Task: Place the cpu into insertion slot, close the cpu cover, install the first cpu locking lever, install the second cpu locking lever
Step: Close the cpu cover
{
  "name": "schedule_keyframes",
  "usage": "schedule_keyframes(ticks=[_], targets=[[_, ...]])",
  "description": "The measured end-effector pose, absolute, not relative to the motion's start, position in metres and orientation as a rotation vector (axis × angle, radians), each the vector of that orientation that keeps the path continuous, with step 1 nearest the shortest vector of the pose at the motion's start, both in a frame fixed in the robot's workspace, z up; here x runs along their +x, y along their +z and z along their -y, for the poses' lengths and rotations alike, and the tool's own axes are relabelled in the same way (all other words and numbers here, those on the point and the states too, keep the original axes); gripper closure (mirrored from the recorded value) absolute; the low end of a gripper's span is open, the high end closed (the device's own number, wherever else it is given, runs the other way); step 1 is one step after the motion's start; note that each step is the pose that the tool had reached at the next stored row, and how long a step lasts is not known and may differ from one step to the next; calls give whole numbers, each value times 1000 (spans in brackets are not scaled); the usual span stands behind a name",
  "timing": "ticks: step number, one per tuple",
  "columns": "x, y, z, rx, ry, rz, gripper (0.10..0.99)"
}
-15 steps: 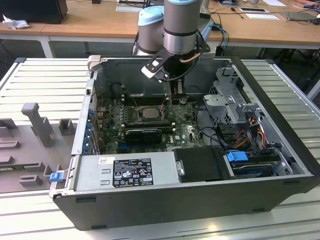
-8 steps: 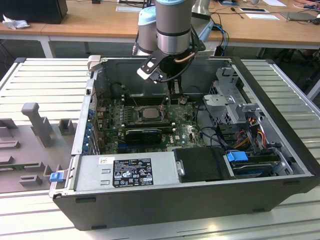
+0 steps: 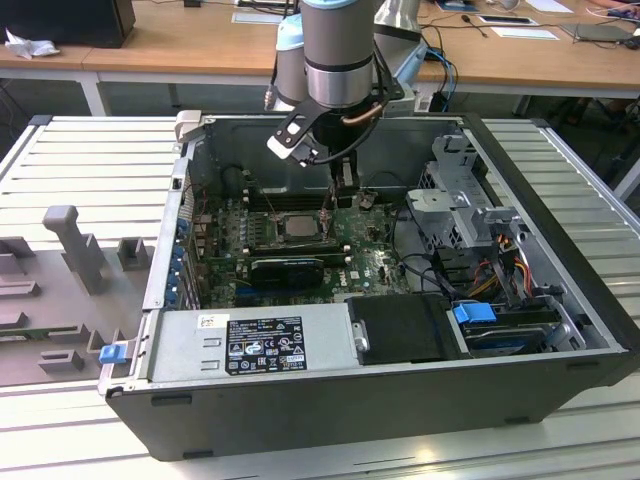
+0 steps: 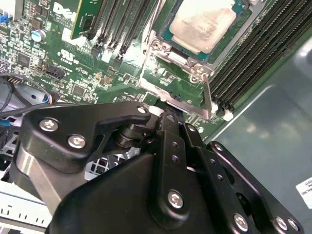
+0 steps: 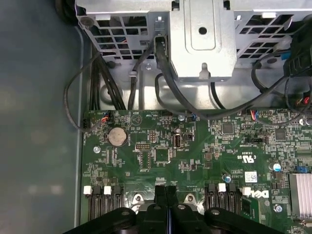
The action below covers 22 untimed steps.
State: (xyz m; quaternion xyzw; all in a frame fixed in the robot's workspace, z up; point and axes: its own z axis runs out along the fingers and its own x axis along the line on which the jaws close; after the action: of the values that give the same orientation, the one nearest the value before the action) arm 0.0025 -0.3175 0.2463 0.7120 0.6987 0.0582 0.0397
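Table holds the open PC case, cpu mid-frame looks thin, stiff, fragile, edges-only; gripper jaws pinched shut, nothing visibly held.

A lab or workshop: an open dark-grey metal computer tower lies on a ribbed pale-grey metal bench, with paper-strewn light wooden desks at twelve o'clock.

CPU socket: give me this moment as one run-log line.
cpu seated in insertion slot | gripper shut, tips low at the slot's edge beside metal lever
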Motion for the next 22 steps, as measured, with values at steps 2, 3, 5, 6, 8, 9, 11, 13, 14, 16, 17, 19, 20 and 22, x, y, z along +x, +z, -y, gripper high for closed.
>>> schedule_keyframes(ticks=[2, 3, 5, 6, 8, 9, 11, 13, 14, 16, 17, 19, 20, 22], targets=[[1, 246, 318, 2183, 177, -2142, 980], [0, 246, 318, 2183, 178, -2142, 980], [-1, 246, 318, 2184, 178, -2142, 980], [-2, 246, 318, 2184, 178, -2142, 980], [-3, 246, 318, 2184, 178, -2142, 980], [-3, 246, 318, 2184, 178, -2142, 980], [-4, 246, 318, 2184, 179, -2142, 980], [-4, 246, 318, 2184, 179, -2142, 980], [-5, 246, 318, 2184, 179, -2142, 980], [-6, 246, 318, 2184, 179, -2142, 980], [-6, 246, 318, 2184, 179, -2142, 980], [-7, 246, 318, 2184, 179, -2142, 980], [-7, 246, 318, 2184, 179, -2142, 980], [-8, 246, 318, 2184, 179, -2142, 980]])
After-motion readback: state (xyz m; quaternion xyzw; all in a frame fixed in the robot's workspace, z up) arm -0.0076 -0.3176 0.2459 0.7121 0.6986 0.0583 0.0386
